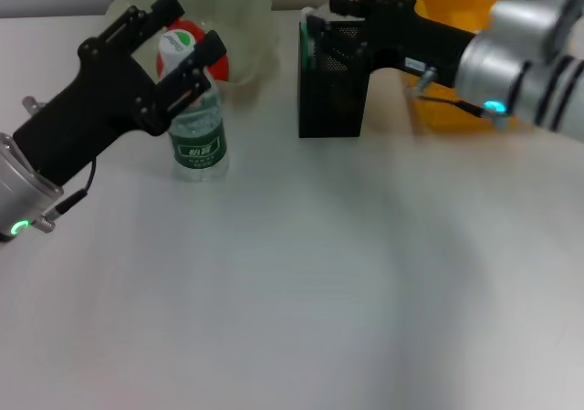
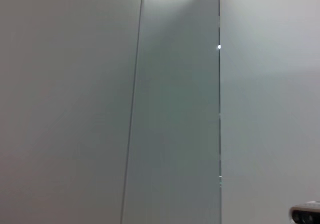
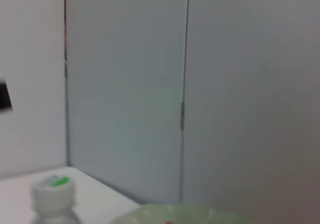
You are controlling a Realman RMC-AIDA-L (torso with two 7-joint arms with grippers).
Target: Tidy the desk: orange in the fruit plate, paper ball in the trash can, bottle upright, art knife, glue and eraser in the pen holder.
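Two tools are engaged. Left tool (image 1: 180, 48) brackets the upright bottle (image 1: 196, 118) neck, fingers apart, not holding it. Right tool (image 1: 319, 28) reaches over the pen holder (image 1: 330, 95); fingers are partly open and opening.

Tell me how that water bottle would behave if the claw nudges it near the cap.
The bottle stands upright, tall on a narrow base, so a push near its cap would probably tip it. It looks like thin clear plastic, likely light. Once down, its round body would probably roll.
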